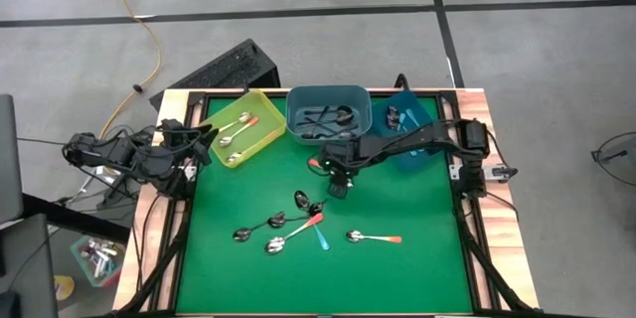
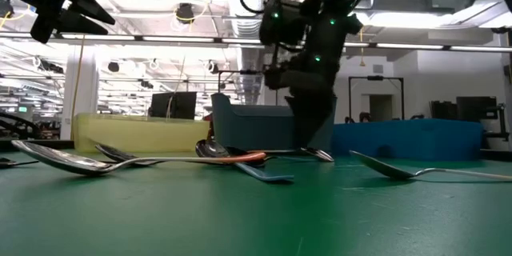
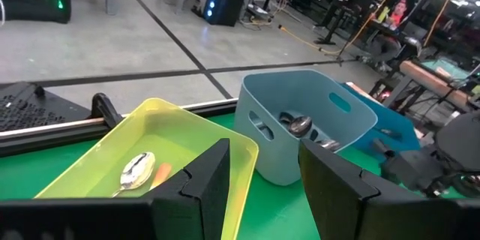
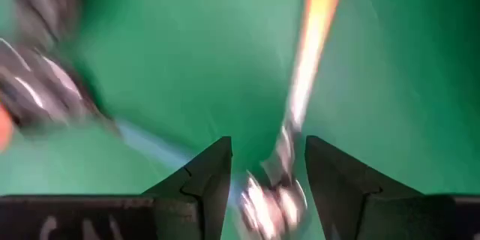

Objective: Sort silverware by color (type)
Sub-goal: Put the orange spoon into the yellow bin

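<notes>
Several spoons lie loose on the green mat (image 1: 417, 209): dark ones (image 1: 303, 199), an orange-handled one (image 1: 373, 238), another orange-handled one (image 1: 298, 231) and a teal one (image 1: 321, 237). My right gripper (image 1: 338, 191) points down at the mat just beyond them, open. In its wrist view the gripper (image 4: 266, 172) has a blurred orange-handled spoon (image 4: 296, 97) showing between its fingers, below them. My left gripper (image 1: 207, 142) waits open at the table's left edge, beside the yellow bin (image 1: 260, 137). In its own view the gripper (image 3: 262, 184) holds nothing.
Three bins stand along the far edge: the yellow one (image 3: 169, 131) with orange-handled spoons, a grey-blue one (image 1: 328, 94) with dark spoons, and a blue one (image 1: 422, 149) under the right arm. The mat's near half has free room.
</notes>
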